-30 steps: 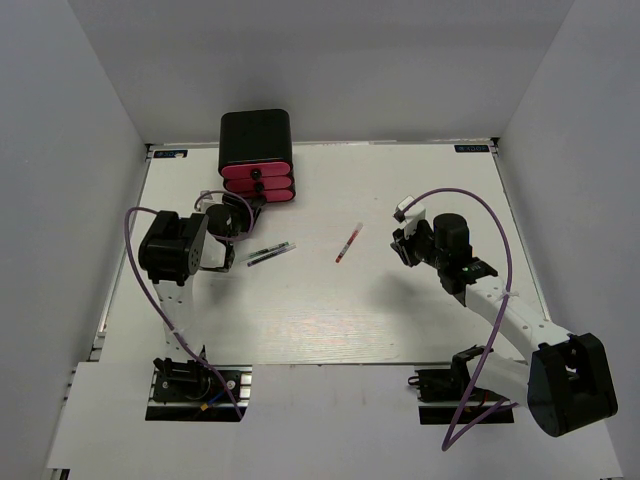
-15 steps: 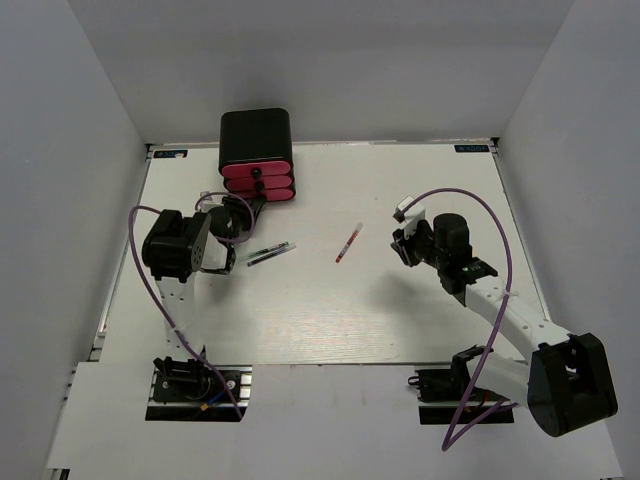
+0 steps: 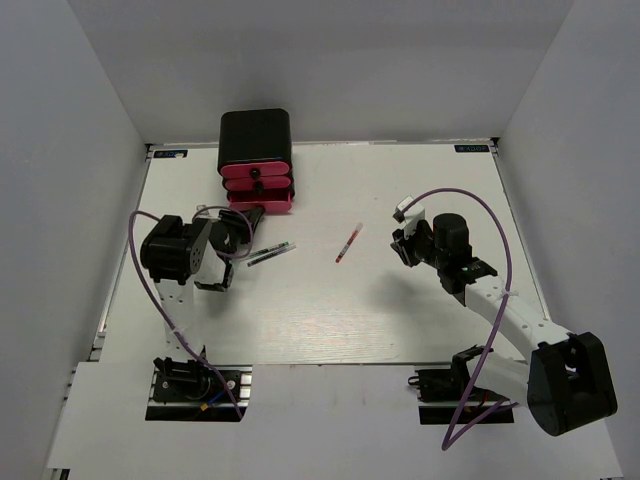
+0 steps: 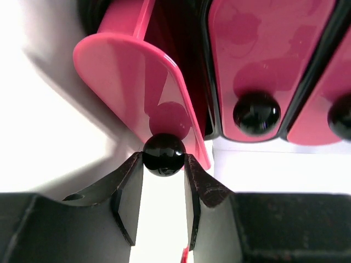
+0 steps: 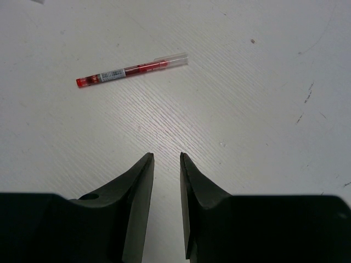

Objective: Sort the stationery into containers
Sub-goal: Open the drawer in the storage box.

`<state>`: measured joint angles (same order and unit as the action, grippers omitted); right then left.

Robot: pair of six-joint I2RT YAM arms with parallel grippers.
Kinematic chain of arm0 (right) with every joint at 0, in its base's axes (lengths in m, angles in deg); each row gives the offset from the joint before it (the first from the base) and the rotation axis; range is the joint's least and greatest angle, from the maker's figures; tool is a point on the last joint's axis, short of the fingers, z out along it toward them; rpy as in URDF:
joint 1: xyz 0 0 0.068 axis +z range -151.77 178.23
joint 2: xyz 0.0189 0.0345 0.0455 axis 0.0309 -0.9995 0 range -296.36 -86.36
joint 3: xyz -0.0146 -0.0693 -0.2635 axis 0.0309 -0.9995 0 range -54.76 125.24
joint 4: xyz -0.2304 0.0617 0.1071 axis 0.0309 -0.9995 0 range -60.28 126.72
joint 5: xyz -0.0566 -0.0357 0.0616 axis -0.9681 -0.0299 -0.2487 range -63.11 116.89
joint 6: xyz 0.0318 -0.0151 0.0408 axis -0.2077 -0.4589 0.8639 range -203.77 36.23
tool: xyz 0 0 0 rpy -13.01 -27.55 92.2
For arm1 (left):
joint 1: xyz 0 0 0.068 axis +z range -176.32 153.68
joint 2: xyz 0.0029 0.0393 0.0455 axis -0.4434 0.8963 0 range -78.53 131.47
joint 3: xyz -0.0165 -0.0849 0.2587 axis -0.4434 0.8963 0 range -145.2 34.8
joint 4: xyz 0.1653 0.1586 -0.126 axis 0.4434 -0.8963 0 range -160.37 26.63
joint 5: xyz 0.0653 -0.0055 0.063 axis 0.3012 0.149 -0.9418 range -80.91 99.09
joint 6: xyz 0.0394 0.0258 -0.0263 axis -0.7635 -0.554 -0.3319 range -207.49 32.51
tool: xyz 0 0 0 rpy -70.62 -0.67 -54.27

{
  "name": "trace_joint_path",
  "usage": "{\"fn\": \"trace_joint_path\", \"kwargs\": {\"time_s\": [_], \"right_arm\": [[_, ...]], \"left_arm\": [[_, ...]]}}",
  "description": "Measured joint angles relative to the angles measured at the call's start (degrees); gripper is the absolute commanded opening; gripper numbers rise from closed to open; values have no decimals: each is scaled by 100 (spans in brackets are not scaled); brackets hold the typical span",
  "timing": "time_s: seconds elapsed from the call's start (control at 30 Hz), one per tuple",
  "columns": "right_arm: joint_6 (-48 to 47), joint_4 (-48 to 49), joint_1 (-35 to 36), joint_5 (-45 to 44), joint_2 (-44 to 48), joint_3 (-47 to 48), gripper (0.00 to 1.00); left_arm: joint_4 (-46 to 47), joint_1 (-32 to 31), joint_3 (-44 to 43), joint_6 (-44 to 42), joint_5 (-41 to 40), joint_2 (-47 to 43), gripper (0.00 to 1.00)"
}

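The black cabinet (image 3: 255, 135) stands at the back left with three pink-red drawers. My left gripper (image 3: 248, 214) is shut on the black knob (image 4: 163, 155) of the lowest drawer (image 3: 262, 201), which is pulled partly out; in the left wrist view it is the leftmost drawer (image 4: 131, 76). Two thin dark pens (image 3: 268, 252) lie just right of my left gripper. A red-white pen (image 3: 348, 243) lies mid-table and shows in the right wrist view (image 5: 131, 69). My right gripper (image 5: 167, 156) hovers right of it, empty, its jaws nearly together. Markers and eraser are out of view.
The other two drawers (image 4: 263, 66) are closed. White walls enclose the table on the left, back and right. A purple cable (image 3: 470, 200) loops over my right arm.
My left gripper has drawn back toward the near side with the knob, and the lowest drawer has slid out of the cabinet. My right arm has not moved.
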<state>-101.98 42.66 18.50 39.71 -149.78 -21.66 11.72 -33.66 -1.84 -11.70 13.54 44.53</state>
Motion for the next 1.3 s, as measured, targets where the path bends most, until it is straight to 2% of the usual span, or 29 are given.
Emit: {"fn": "trace_joint_path", "kwargs": {"time_s": [0.13, 0.23, 0.33, 0.37, 0.4, 0.43, 0.5, 0.57, 0.63, 0.67, 0.83, 0.97, 1.07, 1.1, 1.13, 1.17, 1.27, 1.3], "right_arm": [[0, 0, 0, 0, 0, 0, 32], [0, 0, 0, 0, 0, 0, 32], [-2, 0, 0, 0, 0, 0, 33], [-2, 0, 0, 0, 0, 0, 35], [-7, 0, 0, 0, 0, 0, 37], [-11, 0, 0, 0, 0, 0, 37], [-24, 0, -2, 2, 0, 0, 39], [-26, 0, -2, 2, 0, 0, 39], [-26, 0, -2, 9, 0, -2, 40], [-33, 0, -2, 20, 0, -2, 40], [-50, 2, -2, 87, 2, -24, 42], [-87, 2, -2, 122, 48, -44, 42], [-162, 11, -2, 170, 129, -103, 25], [-186, 9, -2, 199, 146, -114, 18], [-208, 9, -2, 234, 153, -116, 8], [-232, 11, -2, 267, 155, -118, 6], [-249, 9, -2, 398, 157, -120, 6], [-278, 9, -2, 435, 157, -120, 6]], "left_arm": [[175, 0, 396, 0, -7, -175, 3], [254, 0, 645, -20, -2, -297, 8], [240, 9, 761, -48, 31, -382, 26], [188, 17, 789, -63, 48, -435, 37], [118, 28, 824, -81, 72, -505, 41], [11, 42, 859, -107, 90, -605, 49], [-286, 66, 922, -216, 92, -837, 57], [-605, 90, 997, -341, 87, -1134, 63], [-1034, 101, 1029, -505, 72, -1517, 65], [-1248, 103, 1038, -590, 66, -1727, 70], [-2339, 111, 1019, -1123, 17, -2809, 71], [-3593, 109, 822, -1727, -81, -3628, 63], [-4616, 109, 584, -2291, -107, -4177, 29], [-4955, 109, 501, -2492, -107, -4325, 11], [-5318, 109, 407, -2734, -107, -4450, 4], [-5633, 107, 313, -2994, -105, -4529, 0], [-6572, 98, -37, -3862, -101, -4575, 0], [-6883, 87, -144, -4155, -94, -4572, 4]]}}
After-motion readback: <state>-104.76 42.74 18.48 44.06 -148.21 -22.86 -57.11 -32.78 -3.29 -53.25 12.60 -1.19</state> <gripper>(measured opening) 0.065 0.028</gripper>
